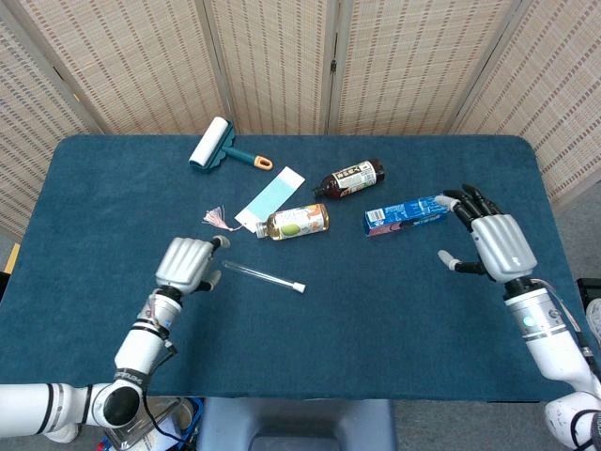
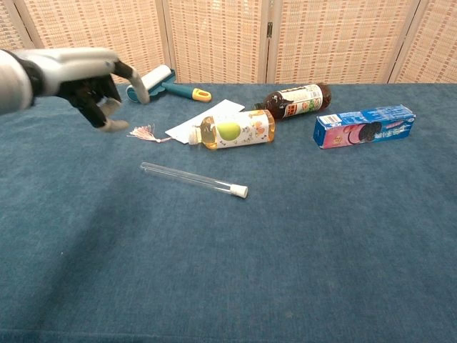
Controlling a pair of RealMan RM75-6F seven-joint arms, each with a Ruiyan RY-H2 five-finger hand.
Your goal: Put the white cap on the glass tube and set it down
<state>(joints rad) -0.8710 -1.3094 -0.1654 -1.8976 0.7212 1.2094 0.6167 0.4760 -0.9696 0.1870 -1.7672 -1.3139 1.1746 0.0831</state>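
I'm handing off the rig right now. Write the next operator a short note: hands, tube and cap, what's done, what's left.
Left hand: holds nothing, fingers loosely apart, raised beside the tube's bare end.
Right hand: open, holding nothing, off to the right near the cookie box.
Glass tube: lies flat on the table, untouched, in front of the juice bottle.
White cap: seated on the tube's end.
Done: capped and set down.
Left: nothing apparent; just park the arms.

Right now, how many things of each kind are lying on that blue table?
Bottles: 2
Capped glass tube: 1
Lint roller: 1
Cookie box: 1
Paper bookmark with pink tassel: 1
Total: 6
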